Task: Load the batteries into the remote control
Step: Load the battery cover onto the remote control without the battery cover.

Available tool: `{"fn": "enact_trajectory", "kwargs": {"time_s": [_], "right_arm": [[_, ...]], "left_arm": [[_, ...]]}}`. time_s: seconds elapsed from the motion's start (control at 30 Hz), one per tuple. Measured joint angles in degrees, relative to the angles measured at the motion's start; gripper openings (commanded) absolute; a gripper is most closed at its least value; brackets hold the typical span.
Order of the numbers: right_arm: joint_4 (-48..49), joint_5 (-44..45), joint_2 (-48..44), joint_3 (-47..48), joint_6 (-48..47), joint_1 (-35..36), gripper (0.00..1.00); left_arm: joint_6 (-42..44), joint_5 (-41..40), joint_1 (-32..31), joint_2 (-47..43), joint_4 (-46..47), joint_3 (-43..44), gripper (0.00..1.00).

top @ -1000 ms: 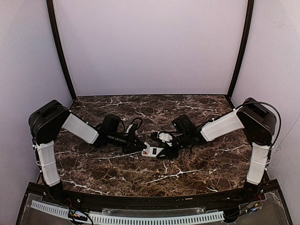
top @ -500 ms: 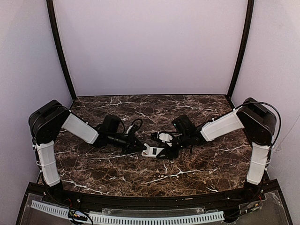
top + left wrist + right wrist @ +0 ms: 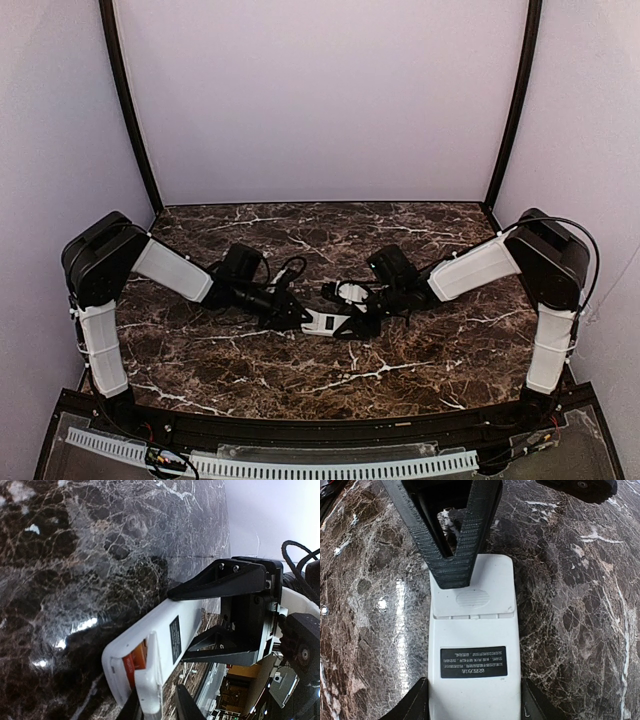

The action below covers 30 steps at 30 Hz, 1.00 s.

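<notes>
The remote control (image 3: 474, 690) lies back up on the marble, a dark label (image 3: 175, 635) on its white back. My right gripper (image 3: 475, 707) is shut on its sides near the label end. At the other end the small white cover plate (image 3: 150, 680) sits tilted over the compartment, and the orange-red batteries (image 3: 134, 664) show under its raised edge. My left gripper (image 3: 157, 711) straddles the cover, open a little, with a gap on one side. In the top view the remote (image 3: 325, 322) lies between the left gripper (image 3: 303, 316) and the right gripper (image 3: 360, 322).
The dark marble table (image 3: 400, 365) stretches around the remote. Black cables (image 3: 285, 270) loop behind the left wrist. Lilac walls close the back and sides, and a black rail (image 3: 330, 430) runs along the near edge.
My left gripper's jaws have parted slightly from the cover plate, and the left wrist has shifted a little. The right gripper and the remote have stayed put.
</notes>
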Motion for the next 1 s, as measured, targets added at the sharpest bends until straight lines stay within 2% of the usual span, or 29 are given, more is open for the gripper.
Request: {"fn": "enact_trajectory", "kwargs": {"time_s": [0.3, 0.8, 1.0], "right_arm": [[-0.04, 0.02, 0.00, 0.04, 0.00, 0.00, 0.43], [-0.37, -0.04, 0.09, 0.24, 0.02, 0.00, 0.43], [-0.44, -0.17, 0.11, 0.31, 0.04, 0.00, 0.43]], "left_arm": [[4.48, -2.84, -0.83, -1.36, -6.29, 2.45, 0.36], [12.59, -11.93, -3.28, -4.33, -20.44, 7.43, 0.45], [14.47, -15.74, -3.41, -4.37, -25.88, 7.85, 0.44]]}}
